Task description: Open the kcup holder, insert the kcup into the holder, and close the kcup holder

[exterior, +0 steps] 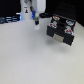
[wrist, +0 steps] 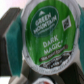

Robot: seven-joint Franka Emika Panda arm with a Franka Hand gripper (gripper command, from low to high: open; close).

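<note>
We see the gripper (exterior: 35,20) clamped on the kcup (wrist: 48,36), its green lid filling the wrist view; fingers visible on either side. Kcup holder (exterior: 61,31) blurred near the worktop's (exterior: 30,57) far edge.

A bare lab-style test bench: plain pale tabletop (exterior: 30,60), dark backdrop (exterior: 7,7).

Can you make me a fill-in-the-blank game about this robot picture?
1. The lid of the kcup is the colour ____.
2. The big words on that lid say "Dark ____".
3. The kcup holder sits on the exterior view's ____ side.
4. The kcup is gripped by the robot's ____.

Missing words: green, Magic, right, pincer
</note>
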